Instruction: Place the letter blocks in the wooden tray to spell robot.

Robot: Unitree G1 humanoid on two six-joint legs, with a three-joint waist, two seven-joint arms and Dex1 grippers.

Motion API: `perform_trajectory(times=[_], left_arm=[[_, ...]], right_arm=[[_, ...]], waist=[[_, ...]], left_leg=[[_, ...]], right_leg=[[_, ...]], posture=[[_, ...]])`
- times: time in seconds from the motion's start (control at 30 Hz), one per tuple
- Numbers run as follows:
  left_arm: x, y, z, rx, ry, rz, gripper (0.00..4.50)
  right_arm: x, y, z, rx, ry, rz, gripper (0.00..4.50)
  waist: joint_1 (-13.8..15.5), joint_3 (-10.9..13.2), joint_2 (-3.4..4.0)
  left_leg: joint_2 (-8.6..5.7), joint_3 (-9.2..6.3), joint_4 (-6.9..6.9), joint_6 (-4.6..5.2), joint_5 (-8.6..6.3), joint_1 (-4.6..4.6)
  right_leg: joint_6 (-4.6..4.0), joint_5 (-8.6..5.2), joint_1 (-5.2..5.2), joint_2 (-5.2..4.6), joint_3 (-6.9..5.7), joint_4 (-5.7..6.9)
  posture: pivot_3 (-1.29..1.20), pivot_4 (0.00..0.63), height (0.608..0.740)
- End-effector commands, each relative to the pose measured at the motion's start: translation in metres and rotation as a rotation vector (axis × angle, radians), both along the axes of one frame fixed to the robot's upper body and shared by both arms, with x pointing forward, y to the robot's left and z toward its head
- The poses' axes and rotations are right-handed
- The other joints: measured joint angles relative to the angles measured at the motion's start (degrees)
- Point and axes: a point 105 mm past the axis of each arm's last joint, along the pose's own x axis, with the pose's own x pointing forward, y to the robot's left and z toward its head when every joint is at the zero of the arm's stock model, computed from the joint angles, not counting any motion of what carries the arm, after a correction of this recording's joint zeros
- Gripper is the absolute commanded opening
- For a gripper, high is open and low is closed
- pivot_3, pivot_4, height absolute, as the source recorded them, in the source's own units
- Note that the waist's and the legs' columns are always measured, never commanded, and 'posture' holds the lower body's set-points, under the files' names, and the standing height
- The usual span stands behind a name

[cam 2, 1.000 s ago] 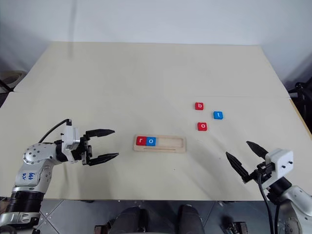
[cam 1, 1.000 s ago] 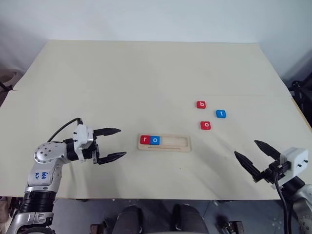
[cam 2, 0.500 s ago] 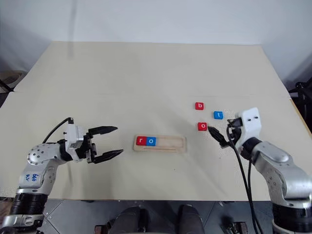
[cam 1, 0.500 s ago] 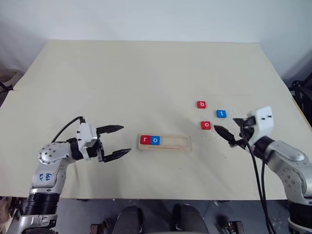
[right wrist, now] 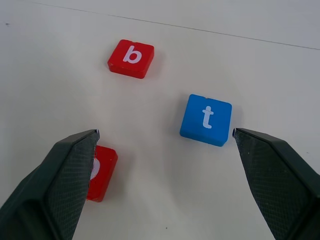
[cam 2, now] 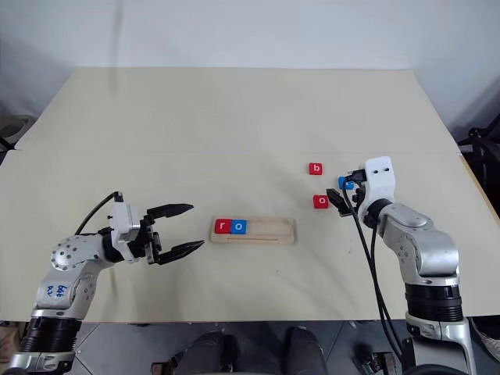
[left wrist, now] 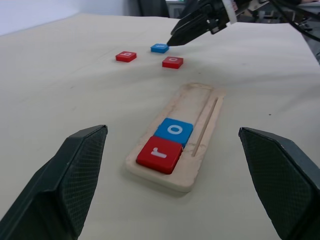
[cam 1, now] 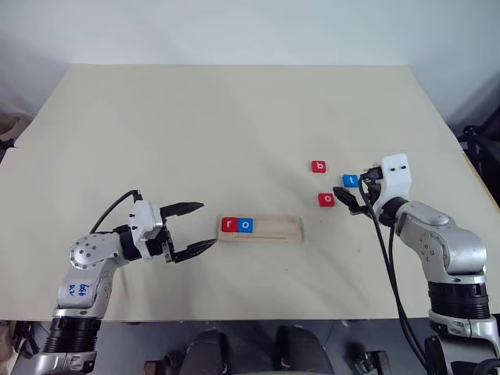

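- Since a second ago: right hand [cam 2: 344, 197] swung up from the near right edge of the surface [cam 1: 234, 117] to the three loose letter blocks; left hand [cam 1: 194, 228] about where it was; blocks and tray unmoved.
- Right hand: released, fingers spread wide, holding nothing; in its wrist view one fingertip [right wrist: 75, 165] overlapping the red o block [right wrist: 102, 172], the other fingertip [right wrist: 270, 165] just beside the blue t block [right wrist: 206, 119].
- Red b block [cam 1: 319, 166]: lying flat beyond the other two loose blocks, apart from both fingers.
- Blue t block and red o block [cam 1: 326, 199]: near each other on the right part of the surface (t partly hidden behind the right hand in the head views).
- Wooden tray [cam 1: 273, 229]: lying lengthwise near the middle of the surface, well apart from the loose blocks.
- In the tray: red r block [left wrist: 160, 154] at the left end, blue o block [left wrist: 174, 131] touching it on the right; rest of the groove bare.
- Left hand: released, fingers apart, grasping nothing; hovering just left of the tray's left end, pointed toward it, not touching.
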Motion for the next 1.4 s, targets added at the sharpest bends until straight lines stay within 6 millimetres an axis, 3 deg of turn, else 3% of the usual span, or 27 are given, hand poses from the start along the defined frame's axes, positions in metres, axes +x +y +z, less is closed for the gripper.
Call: perform_trajectory(times=[0.03,0.37,0.7,0.93,1.1,1.4], left_arm=[[-0.003,0.0,0.009,-0.005,-0.048,0.001,4.47],[0.0,0.0,0.007,-0.011,-0.042,0.007,4.47],[0.001,0.001,0.008,-0.009,-0.045,0.005,4.47],[0.002,0.003,0.009,-0.005,-0.047,0.02,4.47],[0.0,0.005,0.008,-0.001,-0.045,0.033,4.47],[0.001,0.002,0.008,-0.003,-0.053,0.035,4.47]], right_arm=[[-0.007,0.001,0.018,-0.013,-0.051,0.027,4.5],[-0.012,-0.004,0.029,-0.023,-0.062,0.017,4.5],[-0.015,-0.002,0.026,-0.018,-0.05,0.018,4.5],[-0.013,0.01,0.029,-0.005,-0.058,0.058,4.5],[-0.001,0.03,0.03,0.003,-0.071,0.105,4.5],[0.05,0.044,0.023,-0.028,-0.045,0.009,4.5]], waist=[[0.04,0.0,0.0],[-0.01,0.0,0.0],[-0.01,0.0,0.0],[-0.04,0.0,0.0],[-0.17,0.0,0.01],[-0.54,0.01,0.02]], left_leg=[[0.0,0.0,0.0,0.0,0.0,0.0],[0.0,-0.01,0.0,0.0,0.0,0.0],[-0.01,-0.01,-0.02,0.0,0.0,0.0],[0.0,0.0,-0.03,0.0,0.0,0.0],[0.01,0.0,-0.06,0.0,0.0,0.0],[0.0,0.01,-0.09,0.0,0.0,-0.01]], right_leg=[[0.0,0.0,0.0,0.0,0.0,0.0],[0.0,0.0,0.0,0.0,0.0,-0.01],[0.0,0.0,-0.02,-0.01,0.0,-0.01],[0.0,0.0,-0.02,0.0,0.01,-0.02],[0.0,0.0,-0.05,0.0,0.01,-0.02],[0.0,0.0,-0.08,0.0,0.02,-0.01]], posture=[[0.0,0.15,0.74],[0.0,0.15,0.74],[0.0,0.15,0.74],[0.0,0.15,0.74],[0.0,0.15,0.74],[0.0,0.15,0.74]])
